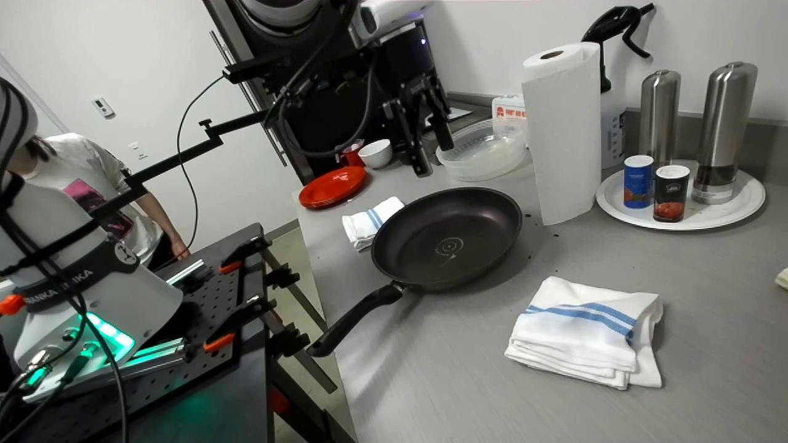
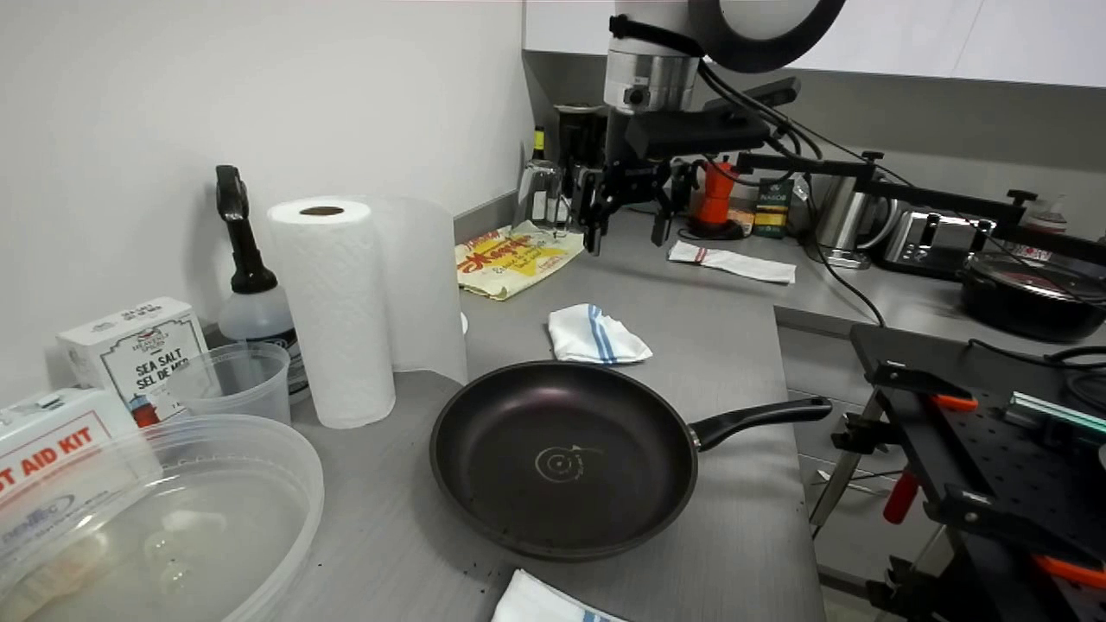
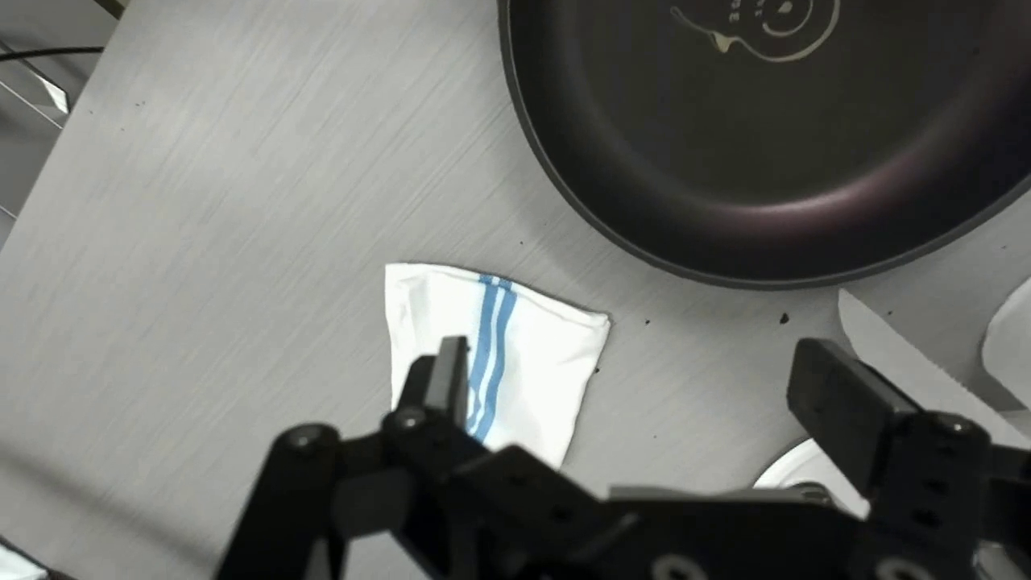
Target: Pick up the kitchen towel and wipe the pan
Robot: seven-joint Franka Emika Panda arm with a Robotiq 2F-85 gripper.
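The claw (image 2: 627, 242) hangs above the grey counter (image 1: 443, 375), its fingers (image 3: 831, 388) spread wide apart. In the wrist view one of them hides part of the kitchen towel (image 3: 523, 354) — a folded white cloth with blue stripes, lying on the counter near the pan (image 2: 562, 462). The pan rests open side up, its black handle (image 2: 760, 417) pointing toward the counter's edge, and dark specks (image 3: 784, 319) dot the surface beside it. A second blue-striped cloth (image 1: 369, 223) lies just beside the pan, across from the towel. A paper-towel roll (image 2: 337, 320) stands near the pan — and next to it, in an exterior view, a white plate (image 1: 745, 203) holds two steel mills (image 1: 659, 117) and two small containers (image 1: 638, 183).
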